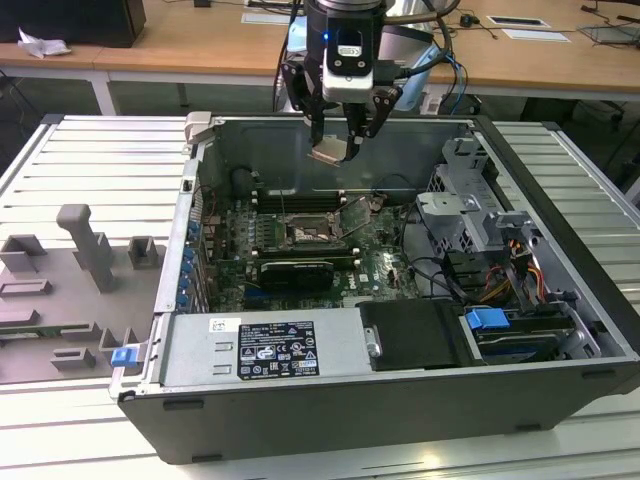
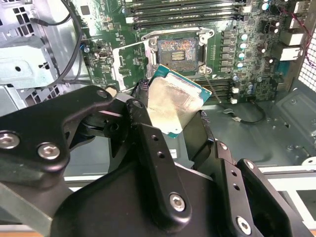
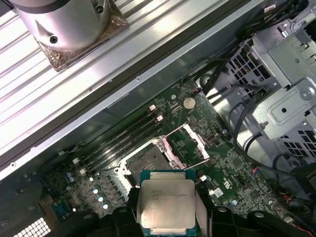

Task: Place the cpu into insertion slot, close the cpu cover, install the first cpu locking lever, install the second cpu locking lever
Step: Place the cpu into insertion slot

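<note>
My gripper [image 1: 334,148] hangs above the open computer case, shut on the cpu [image 1: 329,152], a flat square chip with a pale metal top. Both wrist views show the cpu [image 2: 173,101] [image 3: 167,205] pinched by its edges between the black fingers [image 2: 148,143], held in the air and apart from the board. Below it, the insertion slot [image 1: 304,232] [image 2: 177,49] [image 3: 147,160] lies bare on the green board, a dark square in a silver frame. The cpu cover [image 2: 131,61] [image 3: 190,144] is swung open beside the slot. Thin wire levers [image 3: 169,130] stand raised near the cover.
Long black memory slots [image 1: 300,196] run behind the insertion slot, and a black expansion card [image 1: 292,270] lies in front of it. A grey labelled box [image 1: 270,350] fills the case front. A metal drive cage with cables [image 1: 470,215] is at the exterior view's right, grey fixtures [image 1: 85,250] at its left.
</note>
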Available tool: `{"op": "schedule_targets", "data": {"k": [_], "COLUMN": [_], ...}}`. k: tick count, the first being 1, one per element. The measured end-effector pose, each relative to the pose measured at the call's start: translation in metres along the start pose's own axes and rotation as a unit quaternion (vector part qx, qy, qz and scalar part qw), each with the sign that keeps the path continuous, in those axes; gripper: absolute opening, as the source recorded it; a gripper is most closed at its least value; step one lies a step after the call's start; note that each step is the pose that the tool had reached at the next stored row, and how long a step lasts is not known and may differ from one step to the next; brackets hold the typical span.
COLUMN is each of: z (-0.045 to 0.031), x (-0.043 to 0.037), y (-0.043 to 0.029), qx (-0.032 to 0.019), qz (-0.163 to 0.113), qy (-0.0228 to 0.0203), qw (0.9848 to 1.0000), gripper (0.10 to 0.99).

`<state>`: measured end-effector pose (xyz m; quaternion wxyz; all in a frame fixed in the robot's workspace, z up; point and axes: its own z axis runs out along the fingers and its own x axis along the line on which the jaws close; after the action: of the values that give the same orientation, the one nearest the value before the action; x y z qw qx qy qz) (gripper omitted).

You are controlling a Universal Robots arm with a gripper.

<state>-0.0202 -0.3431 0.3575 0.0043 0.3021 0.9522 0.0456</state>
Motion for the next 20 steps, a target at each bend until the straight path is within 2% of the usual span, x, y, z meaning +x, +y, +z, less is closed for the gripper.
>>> {"op": "schedule_targets", "data": {"k": [20], "z": [0.0002], "x": [0.0], "y": [0.0], "qx": [-0.0006], "qz": [0.035], "qy": [-0.0032], "qw": [0.9994], "gripper": [0.525]}}
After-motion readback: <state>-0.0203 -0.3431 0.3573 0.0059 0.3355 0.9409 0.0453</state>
